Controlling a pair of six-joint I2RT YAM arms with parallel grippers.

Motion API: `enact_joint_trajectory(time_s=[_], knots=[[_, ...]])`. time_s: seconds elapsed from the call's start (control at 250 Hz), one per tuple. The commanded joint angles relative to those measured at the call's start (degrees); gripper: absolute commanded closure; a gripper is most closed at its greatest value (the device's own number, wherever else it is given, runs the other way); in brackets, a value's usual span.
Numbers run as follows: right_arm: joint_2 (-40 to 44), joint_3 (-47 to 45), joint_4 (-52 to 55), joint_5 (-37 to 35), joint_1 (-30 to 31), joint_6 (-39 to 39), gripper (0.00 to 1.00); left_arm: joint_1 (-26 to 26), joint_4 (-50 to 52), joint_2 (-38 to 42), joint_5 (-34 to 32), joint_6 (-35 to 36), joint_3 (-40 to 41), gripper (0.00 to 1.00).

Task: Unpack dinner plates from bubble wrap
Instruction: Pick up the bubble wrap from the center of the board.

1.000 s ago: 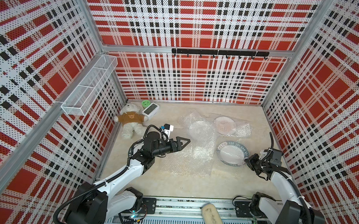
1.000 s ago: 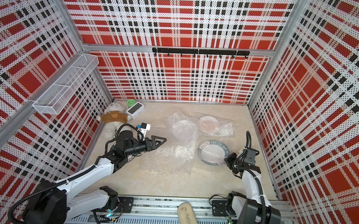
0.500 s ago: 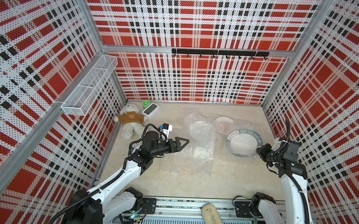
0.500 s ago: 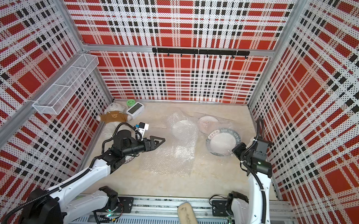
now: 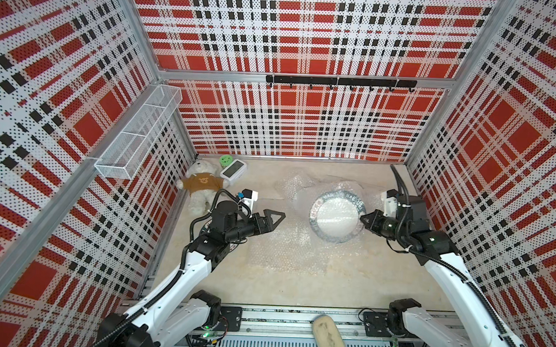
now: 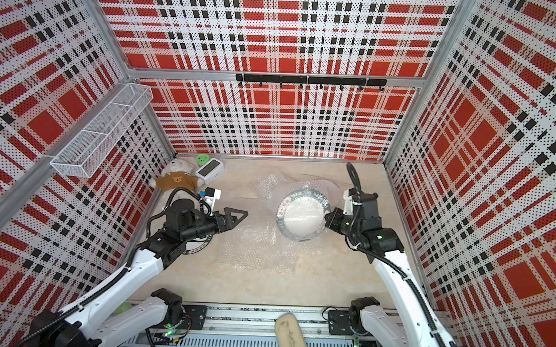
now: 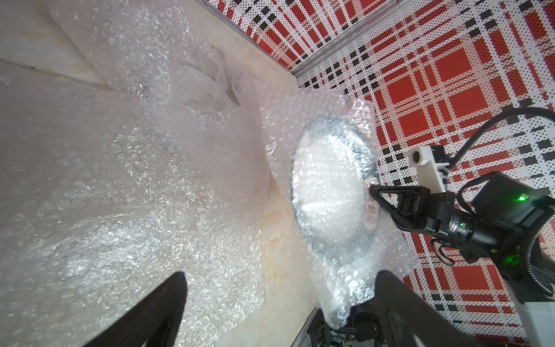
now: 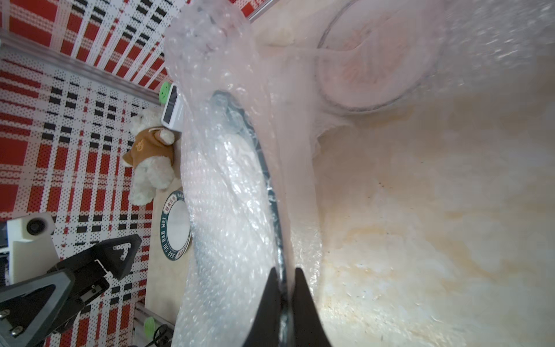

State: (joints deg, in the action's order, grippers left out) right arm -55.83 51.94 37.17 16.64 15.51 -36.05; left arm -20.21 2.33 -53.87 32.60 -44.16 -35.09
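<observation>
My right gripper (image 5: 363, 220) (image 8: 283, 276) is shut on the rim of a dinner plate (image 5: 336, 215) (image 7: 327, 192) with a dark lettered rim band. The plate is still inside its bubble wrap, lifted off the table and tilted on edge. My left gripper (image 5: 276, 217) (image 7: 280, 276) stands open to its left, empty, above a flat bubble wrap sheet (image 5: 283, 245). A bare dark-rimmed plate (image 8: 177, 225) (image 6: 199, 246) lies under the left arm. A pinkish-marked plate (image 8: 375, 60) lies wrapped at the back, hidden in both top views.
A teddy bear (image 5: 202, 187) and a white clock (image 5: 233, 170) lie in the back left corner. More crumpled wrap (image 5: 293, 188) sits behind the held plate. A wire basket (image 5: 140, 133) hangs on the left wall, a hook rail (image 5: 338, 82) on the back wall.
The right gripper has lifted the wrapped plate off the table at the right and swung it up and towards the middle, tilting it on edge. The left arm has barely moved.
</observation>
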Motion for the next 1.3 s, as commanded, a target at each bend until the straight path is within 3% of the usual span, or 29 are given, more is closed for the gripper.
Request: enact_joint_trajectory(time_s=[0.0,0.16,0.372,0.732,0.964,1.096,1.296], knots=[[-3.41,-2.94,-13.04,0.03,5.22,-3.40,1.00,1.78,1.55,1.41,0.92,-1.87,0.47,0.01],[-10.63,-5.65,-23.12,1.37,11.12,-4.74,1.00,2.45,3.20,4.38,2.28,-2.62,2.11,0.01],[-18.12,-9.88,-34.03,3.55,11.86,-6.55,1.00,2.45,6.85,4.62,4.92,1.12,1.61,0.06],[-24.10,-16.71,-45.24,2.36,12.08,-9.65,1.00,-5.43,9.03,-1.92,1.73,4.22,-0.24,0.15],[-25.03,-17.55,-46.48,3.23,12.02,-9.94,1.00,-6.48,8.54,-4.10,-0.46,3.55,0.07,0.17],[-25.42,-16.63,-42.95,0.85,12.07,-8.05,1.00,-5.38,8.25,-4.38,-2.06,2.27,0.92,0.16],[-25.64,-15.68,-44.41,3.42,12.10,-8.29,1.00,-3.91,7.14,-3.99,-2.08,0.93,1.70,0.15]])
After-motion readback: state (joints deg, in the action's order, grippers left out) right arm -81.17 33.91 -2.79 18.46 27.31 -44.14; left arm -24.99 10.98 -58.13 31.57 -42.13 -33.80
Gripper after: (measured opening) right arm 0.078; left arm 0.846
